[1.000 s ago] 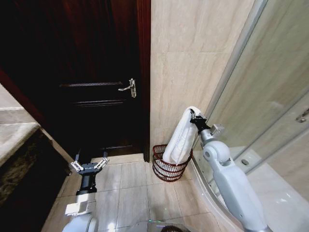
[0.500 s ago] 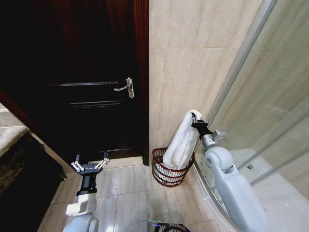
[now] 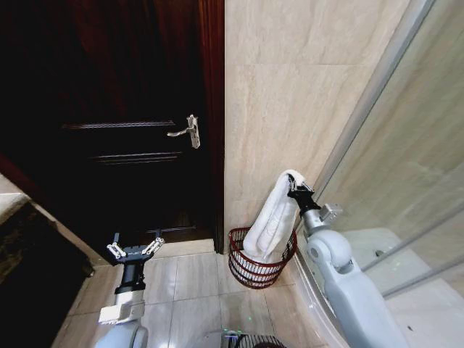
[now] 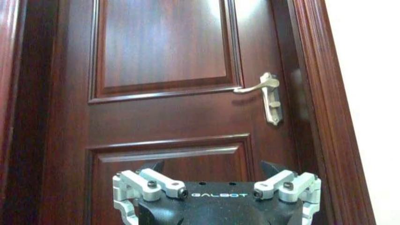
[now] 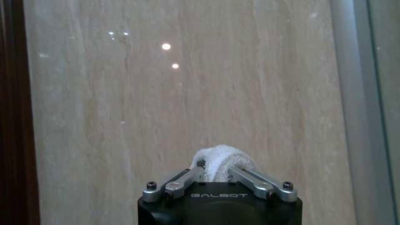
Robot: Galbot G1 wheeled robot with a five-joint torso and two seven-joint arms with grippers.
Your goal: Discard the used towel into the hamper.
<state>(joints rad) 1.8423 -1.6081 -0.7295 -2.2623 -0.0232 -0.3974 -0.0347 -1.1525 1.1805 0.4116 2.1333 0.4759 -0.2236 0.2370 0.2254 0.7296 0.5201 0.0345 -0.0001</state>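
My right gripper (image 3: 292, 180) pinches top of white towel (image 3: 272, 223). Towel soft, floppy, light; hangs down, bottom end inside hamper (image 3: 259, 265). Top fold good holding spot. Left gripper (image 3: 134, 246) spread wide, holding nothing, near door (image 3: 123, 109).

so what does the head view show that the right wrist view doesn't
Head view alone: the hamper on the floor tiles, the towel's lower end hanging into it, the dark door with its handle, and the open left claw parked low. Right wrist view alone: the claw's fingers pinching the towel fold close up. Both: the right claw shut on the towel, and the beige tiled wall.
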